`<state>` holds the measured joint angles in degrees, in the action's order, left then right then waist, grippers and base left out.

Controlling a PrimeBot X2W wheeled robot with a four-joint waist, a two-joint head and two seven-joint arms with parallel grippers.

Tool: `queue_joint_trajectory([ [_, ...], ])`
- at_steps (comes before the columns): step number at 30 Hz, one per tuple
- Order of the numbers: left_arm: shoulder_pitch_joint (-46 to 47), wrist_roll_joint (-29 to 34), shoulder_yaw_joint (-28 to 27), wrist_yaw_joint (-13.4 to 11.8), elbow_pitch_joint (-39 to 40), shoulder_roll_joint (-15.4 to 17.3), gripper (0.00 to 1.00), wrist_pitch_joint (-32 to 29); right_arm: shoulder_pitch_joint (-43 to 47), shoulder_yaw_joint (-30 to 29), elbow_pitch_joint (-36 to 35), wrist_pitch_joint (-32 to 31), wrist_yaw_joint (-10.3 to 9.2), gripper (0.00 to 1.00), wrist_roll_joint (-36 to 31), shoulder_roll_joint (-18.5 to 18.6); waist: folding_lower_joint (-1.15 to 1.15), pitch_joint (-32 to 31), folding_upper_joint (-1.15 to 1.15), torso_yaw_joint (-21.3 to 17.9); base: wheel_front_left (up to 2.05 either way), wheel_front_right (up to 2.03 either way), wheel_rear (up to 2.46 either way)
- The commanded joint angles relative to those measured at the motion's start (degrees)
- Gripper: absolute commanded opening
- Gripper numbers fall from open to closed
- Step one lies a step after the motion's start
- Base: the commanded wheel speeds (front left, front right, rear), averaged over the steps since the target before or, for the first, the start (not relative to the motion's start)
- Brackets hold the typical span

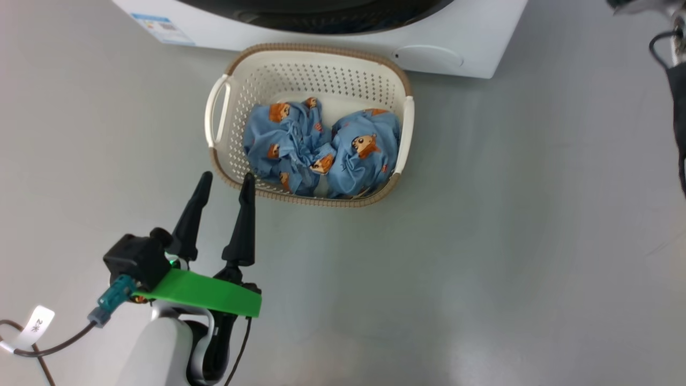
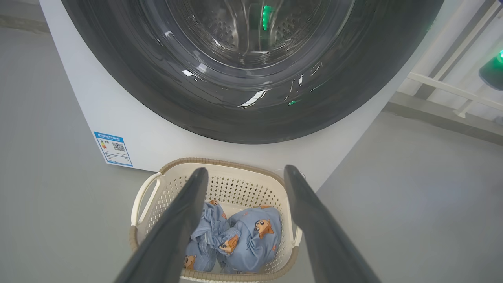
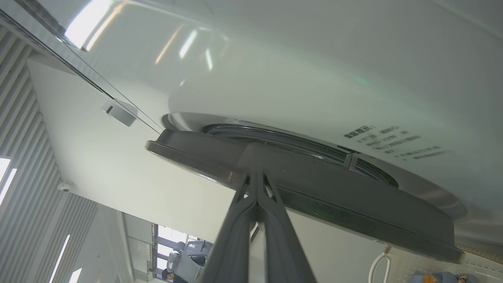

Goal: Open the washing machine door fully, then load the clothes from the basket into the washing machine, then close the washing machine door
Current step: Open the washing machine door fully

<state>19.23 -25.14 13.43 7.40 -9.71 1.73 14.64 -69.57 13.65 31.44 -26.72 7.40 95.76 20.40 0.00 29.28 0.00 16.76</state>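
While the door is only cracked: I judge step one as under way, with the washing machine door (image 3: 322,188) lifted a little off the white front of the washing machine (image 3: 275,78) and far from fully swung
Right gripper (image 3: 255,175): pinched tight with nothing between the fingers, tips at the door's black rim edge and seemingly touching it
Relation that matters: the rim edge runs crosswise to my right fingers, and the gap behind it lies just past the tips, so this arm is the nearer one to the door
Left gripper (image 1: 227,176): spread wide, holding nothing, hanging by the near left corner of the basket (image 1: 316,51)
Clothes (image 1: 321,147): bunched in two blue heaps at the basket's bottom, the basket standing just before the machine's foot, below the door
Floor (image 1: 482,241): smooth, grey and glossy, so I expect the basket to slide if nudged
Room: pale wall (image 3: 98,157) and slatted panel (image 3: 23,165) beyond the machine
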Motion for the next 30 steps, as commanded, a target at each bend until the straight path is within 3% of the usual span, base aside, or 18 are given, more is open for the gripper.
queue_joint_trajectory([
  [1, 0.9, -0.6, -1.4, 0.1, 1.5, 1.2, 1.0, 0.4, -1.5, -0.1, -1.0, -0.6, 0.09, 0.0, -0.8, -0.8, 0.0, 1.0, 0.0, 0.8, 0.0, 0.0, 0.0],
  [19, 3.4, -2.8, 1.1, 0.1, 2.7, 1.1, 1.0, 0.4, -10.0, 0.5, 2.3, -1.3, 0.09, 0.0, -5.2, -2.2, 0.0, 5.7, 0.0, 4.1, 0.0, 0.0, 0.0],
  [30, 4.1, -3.7, 1.4, 0.1, 3.1, 1.1, 1.0, 0.4, -10.5, 2.9, 2.1, -2.6, 0.09, 0.0, -6.9, -2.8, 0.0, 6.3, 0.0, 4.2, 0.0, 0.0, 0.0],
])
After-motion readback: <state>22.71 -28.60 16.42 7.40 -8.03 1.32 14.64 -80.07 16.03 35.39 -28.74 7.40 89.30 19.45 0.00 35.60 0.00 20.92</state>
